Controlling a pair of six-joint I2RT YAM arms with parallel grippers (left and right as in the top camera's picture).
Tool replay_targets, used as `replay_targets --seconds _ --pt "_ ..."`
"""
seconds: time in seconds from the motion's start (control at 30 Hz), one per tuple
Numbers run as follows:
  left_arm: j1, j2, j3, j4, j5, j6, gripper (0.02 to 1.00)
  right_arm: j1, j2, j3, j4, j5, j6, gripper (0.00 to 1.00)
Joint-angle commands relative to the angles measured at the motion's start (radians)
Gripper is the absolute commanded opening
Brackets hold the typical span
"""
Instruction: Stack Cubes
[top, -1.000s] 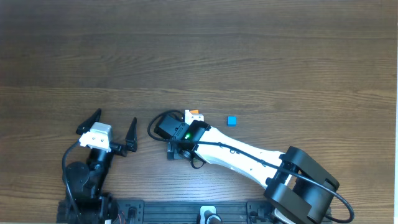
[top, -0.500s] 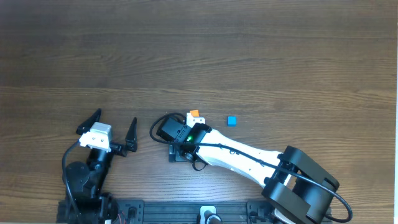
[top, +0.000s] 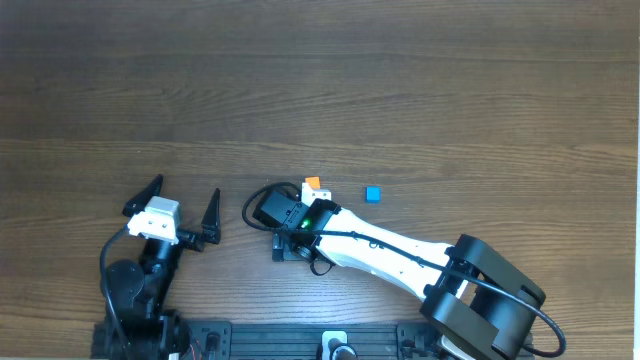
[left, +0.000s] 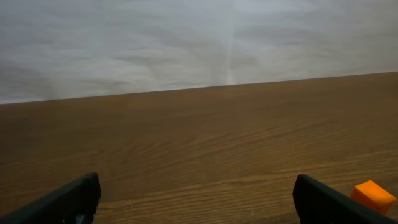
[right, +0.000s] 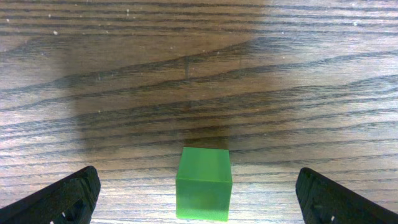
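Observation:
A green cube rests on the wooden table, between the spread fingers of my right gripper, which stands open and points straight down over it. In the top view the right gripper is near the table's middle front. An orange cube lies just beyond it, and a blue cube sits a little further right. My left gripper stands open at the front left with nothing in it. In its own view the left gripper looks across bare table, with the orange cube off to one side.
The wooden table stretches bare behind the cubes and to both sides. A pale wall rises beyond its far edge. The arm bases and a black rail line the front edge.
The right wrist has edged very slightly down and toward the front, showing a bit more of the orange cube. The left arm has not moved.

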Motion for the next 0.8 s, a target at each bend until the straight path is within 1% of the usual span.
replay_targets --seconds 0.03,0.17,0.8 --pt "0.005 -0.009 -0.009 0.006 -0.008 0.017 0.998 0.006 0.006 -0.018 0.01 -0.01 0.015 0.993" --pt "0.005 -0.009 -0.009 0.006 -0.009 0.017 1.0 0.011 0.006 -0.041 0.039 -0.017 0.027 0.991" --pt "0.005 -0.009 -0.009 0.006 -0.008 0.017 1.0 0.011 0.006 -0.061 0.059 -0.024 0.033 0.991"
